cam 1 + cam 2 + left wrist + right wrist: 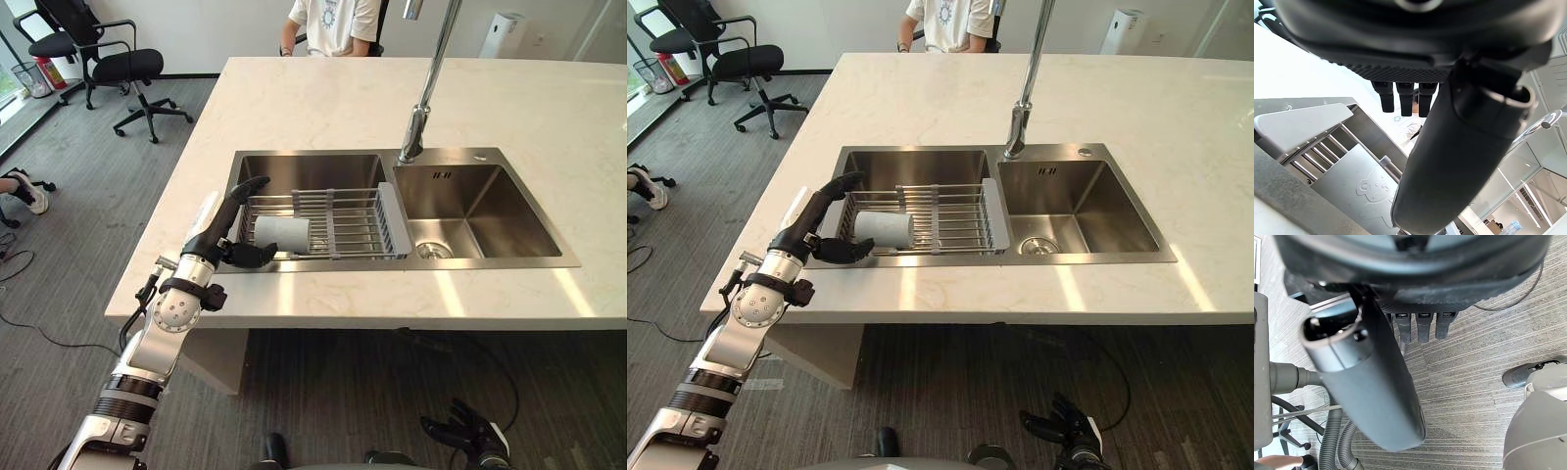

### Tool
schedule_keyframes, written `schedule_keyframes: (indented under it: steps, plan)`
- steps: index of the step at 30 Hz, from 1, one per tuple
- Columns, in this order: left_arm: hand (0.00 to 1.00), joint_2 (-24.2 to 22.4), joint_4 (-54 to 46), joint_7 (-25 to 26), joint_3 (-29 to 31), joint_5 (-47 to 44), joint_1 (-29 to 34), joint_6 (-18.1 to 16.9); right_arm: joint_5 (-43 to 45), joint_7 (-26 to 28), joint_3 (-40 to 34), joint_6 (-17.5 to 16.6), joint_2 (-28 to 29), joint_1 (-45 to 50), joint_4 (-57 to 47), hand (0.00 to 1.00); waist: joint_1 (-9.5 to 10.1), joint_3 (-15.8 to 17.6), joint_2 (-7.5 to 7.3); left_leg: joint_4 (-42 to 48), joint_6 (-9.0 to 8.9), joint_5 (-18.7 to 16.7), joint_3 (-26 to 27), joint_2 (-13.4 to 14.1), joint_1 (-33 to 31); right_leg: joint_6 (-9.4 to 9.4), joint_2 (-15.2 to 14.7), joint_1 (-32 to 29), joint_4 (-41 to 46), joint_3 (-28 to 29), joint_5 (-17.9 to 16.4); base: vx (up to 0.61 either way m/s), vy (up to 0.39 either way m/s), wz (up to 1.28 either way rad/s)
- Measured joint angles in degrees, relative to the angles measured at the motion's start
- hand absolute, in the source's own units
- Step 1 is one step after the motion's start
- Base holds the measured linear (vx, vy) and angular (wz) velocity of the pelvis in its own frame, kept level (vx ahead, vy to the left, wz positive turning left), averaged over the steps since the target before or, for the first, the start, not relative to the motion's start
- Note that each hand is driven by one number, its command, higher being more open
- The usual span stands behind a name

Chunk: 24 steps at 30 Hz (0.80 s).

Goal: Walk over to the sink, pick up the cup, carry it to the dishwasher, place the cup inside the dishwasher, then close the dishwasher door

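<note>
Pickup pending: left hand (216, 235) fingers (245, 192) apart at nine o'clock of the pale grey cylindrical cup (282, 233), carrying and loading all ahead.

The desk (323, 98) has a smooth, glossy top of pale marble-like stone. The sink (490, 211) is brushed stainless steel, and its faucet (423, 108) is shinier metal. The drying rack (392, 220) has metal bars and matt grey plastic ends. The cup (281, 233) looks matt pale grey. The floor (78, 235) is rough grey carpet.
</note>
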Motion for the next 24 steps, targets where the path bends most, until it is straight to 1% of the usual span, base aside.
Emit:
schedule_keyframes:
  steps: [3,5,8,9,11,12,15,18,22,24]
  plan:
    - [0.9,-0.14,0.0,0.0,-0.02,0.0,0.0,0.0,0.0,0.0,0.0,0.0,0.0,-0.01,0.0,0.9,-0.17,0.02,-0.05,0.0,0.0,0.0,0.06,0.02,0.04,0.0,0.0,0.0,-0.04,0.08,0.0,0.0,0.0,-0.01]
    - [0.9,-1.49,0.0,0.09,-0.32,0.0,0.0,0.08,0.0,-0.17,0.0,0.0,0.02,-0.21,0.0,0.9,-0.18,0.02,-0.17,-0.17,0.0,0.0,0.45,0.06,0.3,0.0,0.04,0.0,-0.08,0.44,0.0,0.0,0.0,-0.08]
    - [0.9,-6.77,0.0,1.14,-2.15,-0.06,-0.01,0.81,0.01,-1.16,0.0,0.03,0.07,-1.11,0.0,0.9,-0.56,0.02,-0.19,-0.22,0.0,0.0,0.67,0.05,0.33,0.04,0.0,0.0,-0.2,0.56,0.03,0.0,0.0,-0.03]
    - [0.9,-7.8,0.0,1.24,-2.79,-0.09,-0.01,1.12,0.01,-1.4,0.0,0.05,0.1,-1.32,0.0,0.9,-0.73,0.02,-0.19,-0.23,0.0,0.0,0.69,0.07,0.33,0.06,0.0,0.01,-0.22,0.56,0.04,0.0,0.0,0.0]
    - [0.9,-11.5,0.08,1.4,-4.32,-0.08,-0.01,2.34,0.03,-2.46,0.0,0.13,0.35,-2.53,-0.03,0.9,-1.87,0.02,-0.19,-0.26,-0.01,0.01,0.7,0.16,0.51,0.1,0.05,0.37,-0.55,0.45,0.16,0.0,0.0,0.0]
    - [0.9,-14.3,0.18,2.13,-5.04,-0.05,-0.07,3.13,0.04,-3.37,0.0,0.13,0.75,-3.25,-0.32,0.9,-2.59,0.01,-0.18,-0.29,-0.02,-0.01,0.82,0.3,0.85,0.05,0.12,1.02,-1.29,0.45,0.46,0.0,0.0,0.0]
    - [0.9,-18.34,1.35,4.18,-6.13,1.4,-1.72,3.91,0.08,-4.83,0.0,0.13,1.58,-3.82,-1.34,0.9,-3.26,0.02,-0.15,-0.56,-0.05,-0.01,0.79,0.56,0.9,-0.04,0.35,1.55,-2.16,0.25,0.95,0.0,0.0,0.0]
    - [0.9,-18.48,2.33,5.89,-6.4,5.8,-4.26,5.51,0.29,-5.59,0.0,0.14,1.87,-4.31,-1.71,0.9,-3.54,0.03,-0.14,-0.57,-0.14,0.04,0.39,0.64,0.9,-0.03,0.4,1.78,-2.23,-0.24,0.96,0.0,-0.011,0.05]
    - [0.9,-17.12,2.83,7.24,-6.17,11.87,-5.97,5.92,0.61,-5.45,0.01,0.13,1.88,-4.29,-2.15,0.9,-3.46,0.03,-0.14,-0.57,-0.2,0.04,-0.51,0.51,0.88,0.02,0.19,2.67,-3.03,-1.34,1.04,0.01,-0.009,0.14]
    - [0.9,-15.58,3.46,7.31,-6.13,15.15,-6.74,6.03,0.6,-5.19,0.17,0.13,1.97,-4.4,-2.52,0.9,-3.4,0.04,-0.13,-0.56,-0.31,-0.05,-0.68,0.5,0.88,0.07,0.09,2.99,-3.48,-1.64,1.08,0.02,-0.006,0.06]
